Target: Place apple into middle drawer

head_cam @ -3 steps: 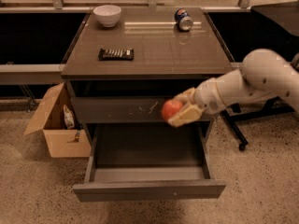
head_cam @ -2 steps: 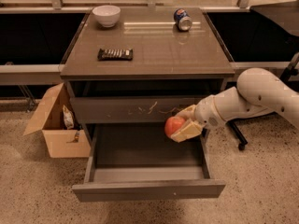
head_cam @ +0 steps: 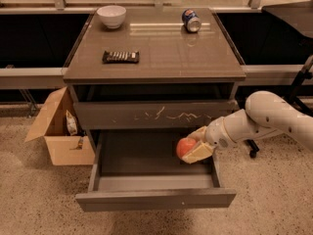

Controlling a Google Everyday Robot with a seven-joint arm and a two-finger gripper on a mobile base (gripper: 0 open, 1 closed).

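Apple moved lower, now over open drawer

Compared with the earlier frames, the pincer (head_cam: 194, 146) and apple (head_cam: 184, 146) have dropped from in front of the scratched drawer (head_cam: 151, 115) to a spot below its front panel, over the right rear part of the middle drawer (head_cam: 156, 199). That drawer is pulled out, and its plain front faces the camera. The pincer is closed around the apple, with pale fingers (head_cam: 199, 153) above and under it. I cannot tell if the apple touches the drawer floor. The white arm (head_cam: 274, 116) reaches in from the right. On the desk (head_cam: 161, 67) are a white bowl (head_cam: 111, 16) at the back left, a blue can (head_cam: 191, 20) lying at the back right, and a dark snack bar (head_cam: 121, 57) on the left side. An open cardboard box (head_cam: 58, 131) sits on the floor, left of the desk.
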